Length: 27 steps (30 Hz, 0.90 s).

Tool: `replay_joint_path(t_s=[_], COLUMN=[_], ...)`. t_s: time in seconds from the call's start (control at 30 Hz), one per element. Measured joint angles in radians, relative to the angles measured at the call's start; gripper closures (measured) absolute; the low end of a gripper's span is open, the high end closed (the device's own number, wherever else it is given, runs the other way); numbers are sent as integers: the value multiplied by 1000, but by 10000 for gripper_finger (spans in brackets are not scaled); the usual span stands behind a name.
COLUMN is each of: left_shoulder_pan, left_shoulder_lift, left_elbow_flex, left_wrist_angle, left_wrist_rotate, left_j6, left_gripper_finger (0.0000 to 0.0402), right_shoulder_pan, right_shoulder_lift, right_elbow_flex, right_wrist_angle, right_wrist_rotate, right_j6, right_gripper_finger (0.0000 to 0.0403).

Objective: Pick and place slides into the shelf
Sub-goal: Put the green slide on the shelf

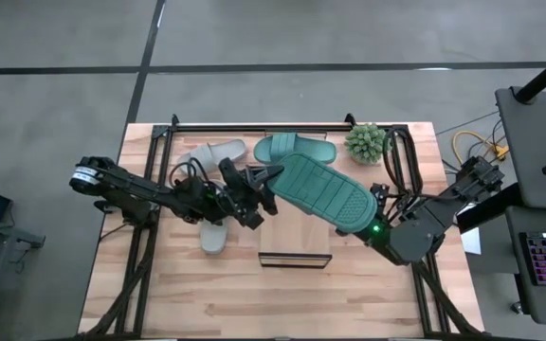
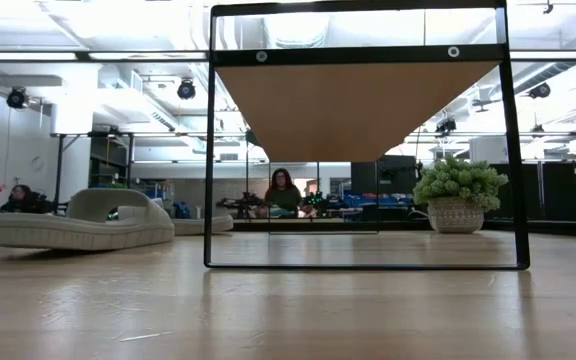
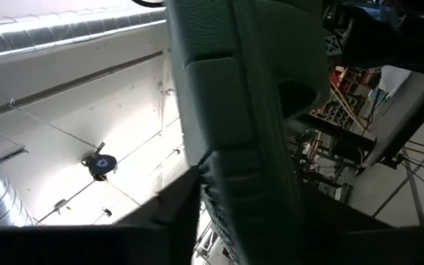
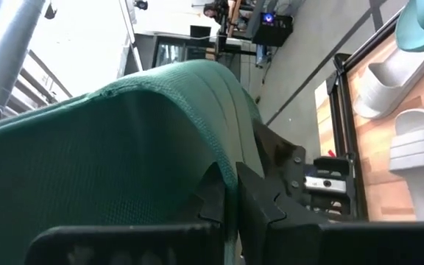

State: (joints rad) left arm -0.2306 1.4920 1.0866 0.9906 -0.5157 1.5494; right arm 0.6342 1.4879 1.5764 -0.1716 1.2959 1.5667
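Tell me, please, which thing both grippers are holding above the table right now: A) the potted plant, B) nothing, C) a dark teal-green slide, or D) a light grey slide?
C: in the high view the left gripper and the right gripper each clamp one end of the raised dark teal-green slide.

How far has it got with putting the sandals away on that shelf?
Partway, it seems. Done: one green sandal rests on the shelf. In hand: the other green sandal, gripped between the left hand and the right hand, raised above the shelf. Left: the back grey sandal and the front grey sandal lie on the table.
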Motion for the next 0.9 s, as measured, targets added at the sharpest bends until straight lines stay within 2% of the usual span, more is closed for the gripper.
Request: replay_joint_path(t_s=[0.17, 0.23, 0.53, 0.9], left_shoulder_pan=[0, 0, -2, -2], left_shoulder_lift=[-2, -2, -1, -2], left_elbow_flex=[1, 2, 29, 39], left_wrist_angle=[9, 9, -6, -6], left_wrist_rotate=[-3, -8, -76, -96], left_j6=[-5, -6, -3, 0], left_gripper_finger=[362, 381, 381, 381], right_shoulder_pan=[0, 0, 0, 0], right_shoulder_lift=[0, 0, -1, -19], right_elbow_flex=[0, 0, 0, 0], right_wrist_angle=[-2, -3, -2, -3], right_wrist_rotate=[-11, -12, -12, -18], right_j6=[-8, -13, -74, -182], right_gripper_finger=[394, 394, 390, 382])
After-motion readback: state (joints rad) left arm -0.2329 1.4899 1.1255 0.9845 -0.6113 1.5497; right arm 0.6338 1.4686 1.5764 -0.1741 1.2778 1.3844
